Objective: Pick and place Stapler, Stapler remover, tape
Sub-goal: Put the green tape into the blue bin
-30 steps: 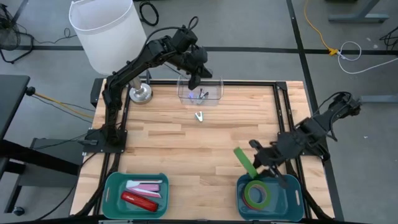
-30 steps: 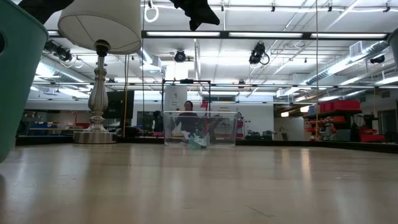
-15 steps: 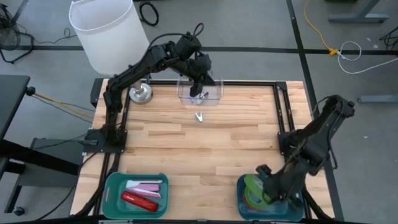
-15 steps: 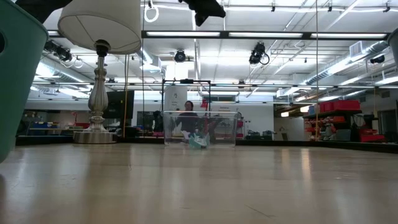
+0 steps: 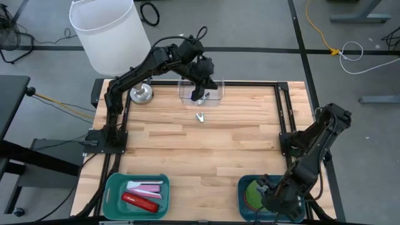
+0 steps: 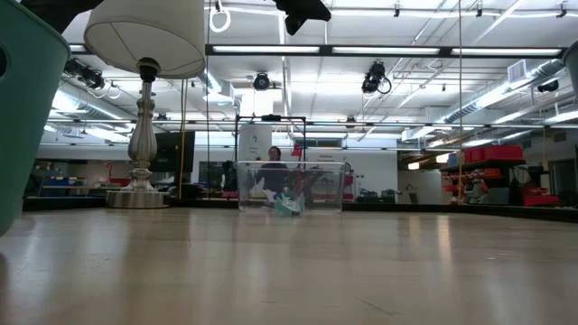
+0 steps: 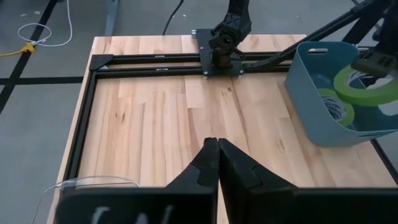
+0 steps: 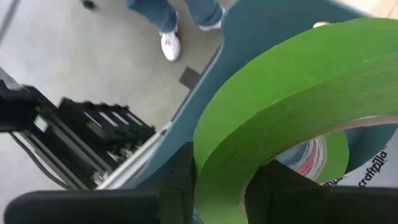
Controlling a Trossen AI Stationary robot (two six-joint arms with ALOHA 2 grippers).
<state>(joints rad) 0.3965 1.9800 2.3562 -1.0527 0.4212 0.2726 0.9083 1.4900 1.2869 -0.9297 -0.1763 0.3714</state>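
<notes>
My right gripper (image 5: 267,192) hangs over the blue bin (image 5: 245,211) at the table's near right corner, shut on a green tape ring (image 8: 292,93). Under it in the bin lie a second green ring (image 7: 339,107) and a red-pink ring (image 8: 318,151). My left gripper (image 7: 214,154) is shut on nothing, up over the clear container (image 5: 201,92) at the far edge. A small metal stapler remover (image 5: 200,117) lies on the wood just in front of that container. My right gripper holds the green tape ring by its wall (image 8: 217,168), pinched with one finger (image 8: 180,180) outside and the other inside the open centre. The ring is tilted in the hold, over the bin (image 7: 323,118), above the other rings. Whether it touches them I cannot tell.
A green tray (image 5: 137,194) at the near left holds a red stapler and pink items. A lamp with a white shade (image 5: 103,31) stands at the far left corner. Black rails frame the table (image 5: 187,150). A person's legs (image 8: 168,18) show beyond the near edge.
My right gripper has carried the green ring from above the wood toward the near edge and down over the blue bin, turning as it went. My left gripper has shifted a little toward the near edge, over the clear container, and stayed shut.
</notes>
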